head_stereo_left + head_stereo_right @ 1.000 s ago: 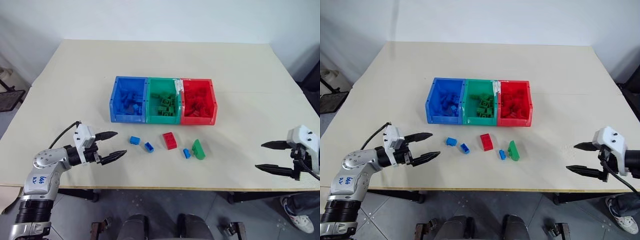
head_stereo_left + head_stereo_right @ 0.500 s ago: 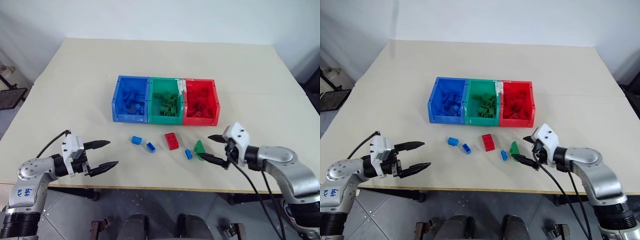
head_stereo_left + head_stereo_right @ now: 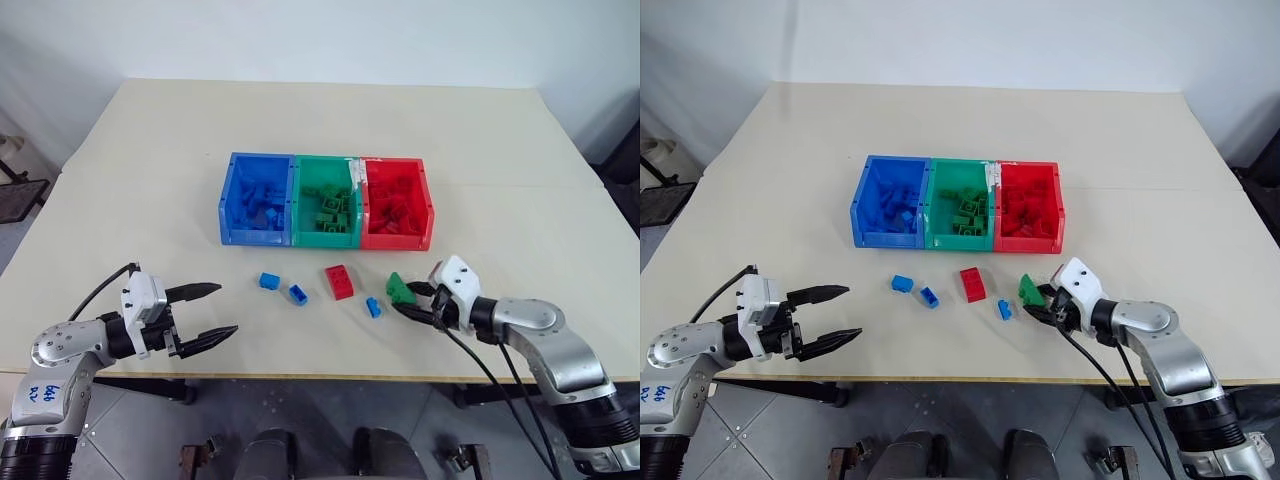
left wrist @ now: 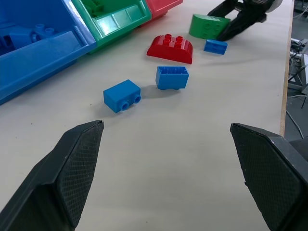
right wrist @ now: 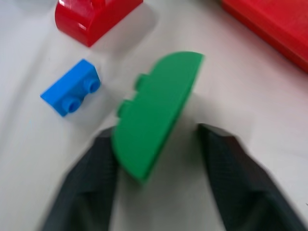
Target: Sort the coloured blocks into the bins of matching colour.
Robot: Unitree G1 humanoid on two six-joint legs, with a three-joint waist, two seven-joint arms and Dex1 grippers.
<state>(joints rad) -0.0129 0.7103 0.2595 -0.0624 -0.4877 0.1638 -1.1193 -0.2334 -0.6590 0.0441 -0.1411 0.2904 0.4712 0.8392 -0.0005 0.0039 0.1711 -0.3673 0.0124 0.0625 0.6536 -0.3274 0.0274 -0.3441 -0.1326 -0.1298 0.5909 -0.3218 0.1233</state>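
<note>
Right pincer [image 3: 418, 300] is straddling the green wedge-shaped plastic brick [image 3: 398, 288] on the cream tabletop [image 3: 150, 180] at 5 o'clock of the green plastic bin [image 3: 328, 208], jaws part-closed, grip unclear, while the left pincer [image 3: 208, 311] hangs wide open and empty.

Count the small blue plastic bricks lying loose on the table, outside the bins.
3. One small blue studded brick lies before the blue plastic bin, another just right of it, and a third beside the green wedge block.
</note>
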